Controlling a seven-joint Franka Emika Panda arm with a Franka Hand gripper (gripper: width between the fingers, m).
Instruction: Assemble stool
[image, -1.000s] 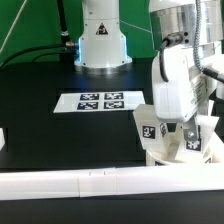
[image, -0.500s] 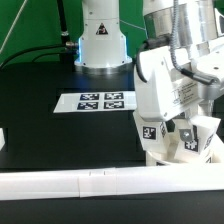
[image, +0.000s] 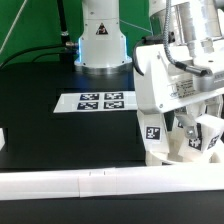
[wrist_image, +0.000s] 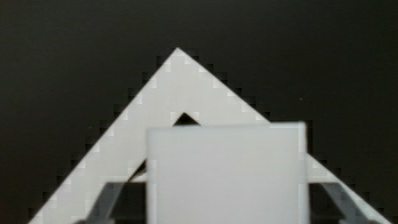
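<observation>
The white stool seat (image: 160, 156) lies at the exterior view's right, just behind the front rail. White blocky legs with marker tags stand on it: one on the left (image: 152, 129) and one on the right (image: 211, 136). My gripper (image: 188, 128) reaches down onto the right one. In the wrist view my gripper (wrist_image: 221, 204) is shut on a white stool leg (wrist_image: 221, 160), which fills the gap between the grey fingers (wrist_image: 118, 200). A white triangular shape (wrist_image: 178, 92) shows behind the leg against the black table.
The marker board (image: 100, 101) lies on the black table in the middle. A long white rail (image: 70, 182) runs along the front edge. A small white part (image: 3, 138) sits at the left edge. The arm's base (image: 100, 40) stands at the back.
The hand and wrist have turned over the seat. The gripper stays down on the right leg.
</observation>
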